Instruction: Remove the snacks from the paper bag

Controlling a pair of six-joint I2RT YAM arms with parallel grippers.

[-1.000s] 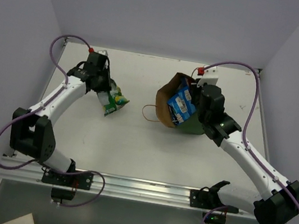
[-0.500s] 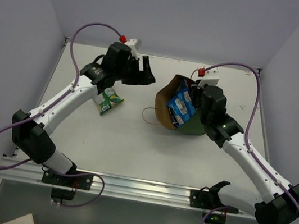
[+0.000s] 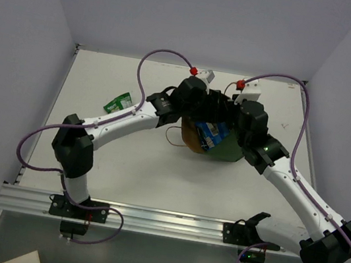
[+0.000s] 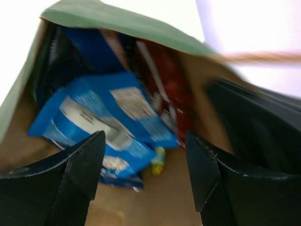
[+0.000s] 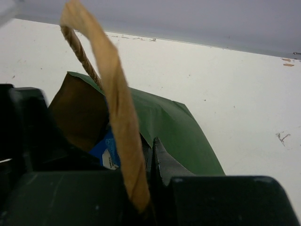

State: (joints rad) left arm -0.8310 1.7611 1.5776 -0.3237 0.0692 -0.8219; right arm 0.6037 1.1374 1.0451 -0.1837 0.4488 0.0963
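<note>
**Top external view.** The paper bag (image 3: 226,149) lies at frame centre on the bench (image 3: 135,172), with its brown inside showing toward the left. Both arms meet at its mouth. The left hand (image 3: 214,107) is just over the opening, and the right hand (image 3: 237,121) is at the bag's upper edge. A blue-white packet (image 3: 212,132) shows inside. One green packet (image 3: 118,102) lies on the bench, well apart at left.

**Left wrist view (blurred).** The left hand's fingers (image 4: 75,169) are spread wide and hold nothing. Between them, inside the bag, lie the blue-white packet, a red packet (image 4: 160,80) behind it and a small yellow item (image 4: 159,160).

**Right wrist view.** The right hand appears clamped on the tan handle (image 5: 117,117), which rises from between its fingers. The green bag wall is just behind.

**Assessment.** Most snacks remain inside the bag.

**Hazards:**
- The two hands are very near each other at the mouth, so a careless reach could knock them together.
- A wide-open left hand may snag the paper wall.
- It may also pinch two overlapping packets at once.
- The bag is restrained by one thin handle, which could tear or let the bag drag when a packet is pulled.
</note>
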